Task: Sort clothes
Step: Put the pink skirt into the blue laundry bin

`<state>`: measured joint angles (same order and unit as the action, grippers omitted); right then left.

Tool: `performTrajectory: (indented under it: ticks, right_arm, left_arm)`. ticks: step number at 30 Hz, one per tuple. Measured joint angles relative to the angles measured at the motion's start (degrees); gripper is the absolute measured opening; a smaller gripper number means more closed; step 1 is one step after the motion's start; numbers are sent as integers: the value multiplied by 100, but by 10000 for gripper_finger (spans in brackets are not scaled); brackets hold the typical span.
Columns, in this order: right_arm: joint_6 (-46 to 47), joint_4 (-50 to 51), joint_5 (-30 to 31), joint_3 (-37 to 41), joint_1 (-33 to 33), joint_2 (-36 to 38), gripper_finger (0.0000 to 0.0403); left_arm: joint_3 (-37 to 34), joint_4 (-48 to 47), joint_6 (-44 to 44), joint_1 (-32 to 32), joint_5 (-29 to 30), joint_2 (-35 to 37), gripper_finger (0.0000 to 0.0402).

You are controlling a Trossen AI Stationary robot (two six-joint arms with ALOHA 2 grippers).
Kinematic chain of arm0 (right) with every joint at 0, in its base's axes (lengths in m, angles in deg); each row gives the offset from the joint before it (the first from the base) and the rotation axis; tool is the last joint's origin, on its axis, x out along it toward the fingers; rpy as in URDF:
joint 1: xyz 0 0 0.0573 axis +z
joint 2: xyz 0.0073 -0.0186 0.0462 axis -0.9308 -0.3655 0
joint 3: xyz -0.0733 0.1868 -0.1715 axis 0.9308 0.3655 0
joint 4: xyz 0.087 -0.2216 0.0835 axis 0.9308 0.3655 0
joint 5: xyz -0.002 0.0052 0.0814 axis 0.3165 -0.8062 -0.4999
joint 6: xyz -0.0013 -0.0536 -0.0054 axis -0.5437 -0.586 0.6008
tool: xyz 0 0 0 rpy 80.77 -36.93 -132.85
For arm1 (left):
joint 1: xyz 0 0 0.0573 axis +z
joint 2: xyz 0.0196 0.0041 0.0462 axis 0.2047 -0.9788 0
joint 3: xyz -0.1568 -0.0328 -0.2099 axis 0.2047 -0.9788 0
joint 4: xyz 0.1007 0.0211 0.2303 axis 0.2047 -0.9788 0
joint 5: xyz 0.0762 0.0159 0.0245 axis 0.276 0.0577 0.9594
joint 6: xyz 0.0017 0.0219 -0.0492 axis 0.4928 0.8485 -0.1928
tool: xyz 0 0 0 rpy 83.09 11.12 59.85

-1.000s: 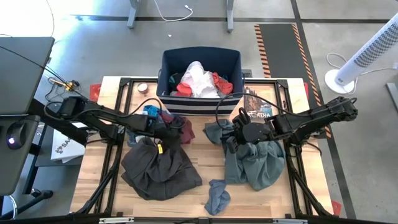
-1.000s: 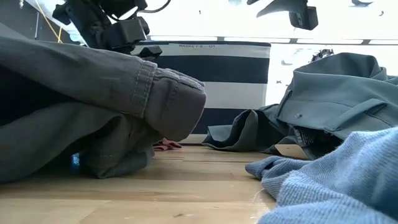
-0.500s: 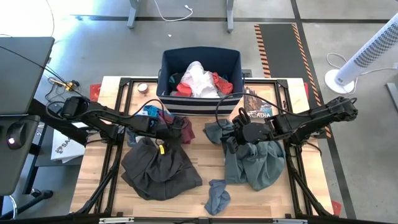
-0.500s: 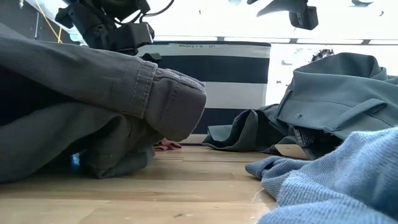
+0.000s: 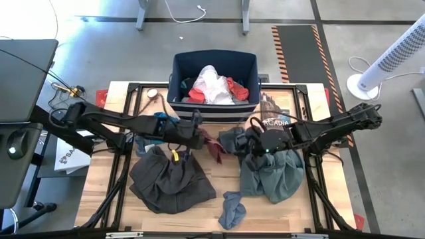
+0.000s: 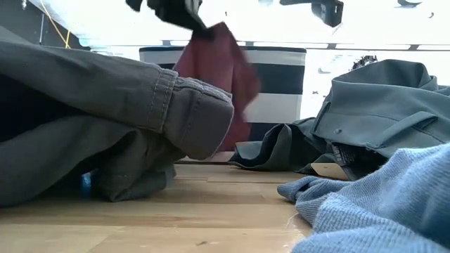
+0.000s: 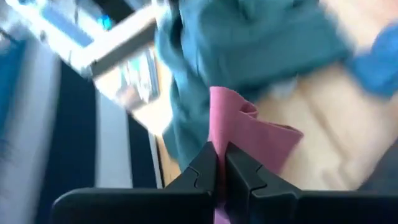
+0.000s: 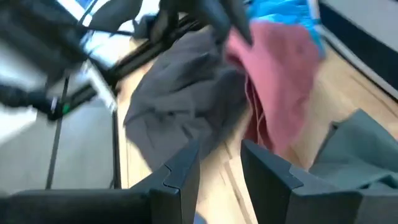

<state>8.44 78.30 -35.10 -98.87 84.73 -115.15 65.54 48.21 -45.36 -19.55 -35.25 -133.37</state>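
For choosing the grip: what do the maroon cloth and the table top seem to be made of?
The maroon cloth, held by the left gripper, looks like thin matte woven fabric: it hangs limp and folds. The table looks like light, smooth-finished wood: plank seams and grain show.

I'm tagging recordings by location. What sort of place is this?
Probably a robotics lab or workshop, not a home: a bare concrete floor, hazard-striped floor tape, a tower fan, and clothes sorted on a wooden table fitted with robot arms.

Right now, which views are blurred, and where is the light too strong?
Both wrist views are motion-blurred, though the maroon piece stays readable in the left gripper; the low view is overexposed behind the bin, with the near trousers soft; the high view is sharp.
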Motion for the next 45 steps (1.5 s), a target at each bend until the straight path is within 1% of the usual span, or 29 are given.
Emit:
performTrajectory:
  ticks: [3, 6, 8, 11, 15, 17, 19, 22, 26, 28, 33, 38, 39, 42, 45]
  right_arm:
    - [-591, 44, -228, 1, 9, 0, 114]
    - [-867, 15, -312, 0, 49, 0, 114]
    - [-1044, -27, -297, 0, 106, 0, 114]
    - [-1428, -270, -141, 0, 198, 0, 114]
    - [-2371, -492, 133, 0, 338, 0, 114]
    - [-2779, -540, 320, 0, 415, 0, 114]
    - [-3051, -533, 633, 0, 485, 0, 114]
    - [-2999, -576, 1154, 0, 572, 0, 114]
    - [-2764, -718, 1234, 0, 610, 0, 114]
    - [-2790, -706, 1246, 0, 689, 0, 114]
    - [-3426, -727, 1341, 0, 883, 0, 114]
    - [-3635, -913, 2239, 0, 950, 0, 114]
    - [-3700, -1013, 2327, 0, 951, 0, 114]
    - [-4003, -1279, 2350, 0, 949, -3, 114]
    - [-4135, -1296, 2387, -2, 951, -41, 114]
  left_arm:
    - [509, -180, -6, -27, -223, 67, 4]
    - [880, -426, -58, -28, -397, 91, 3]
    - [1099, -582, -143, -25, -401, 91, 3]
    - [1306, -650, -210, -25, -402, 95, 3]
    - [1511, -688, -300, -54, -490, 95, 3]
    - [1590, -678, -308, -70, -512, 96, 3]
    - [1644, -687, -306, -101, -510, 97, 3]
    - [1731, -695, -308, -132, -508, 93, 4]
    - [1833, -694, -320, -170, -477, 95, 4]
    - [1920, -698, -387, -172, -449, 91, 4]
    - [2175, -681, -573, -170, -471, 93, 4]
    - [2290, -442, -903, -170, -471, 93, 5]
    - [2291, -406, -970, -170, -467, 93, 5]
    - [2291, -321, -1050, -169, -445, 93, 5]
    - [2291, -267, -1060, -169, -394, 93, 5]
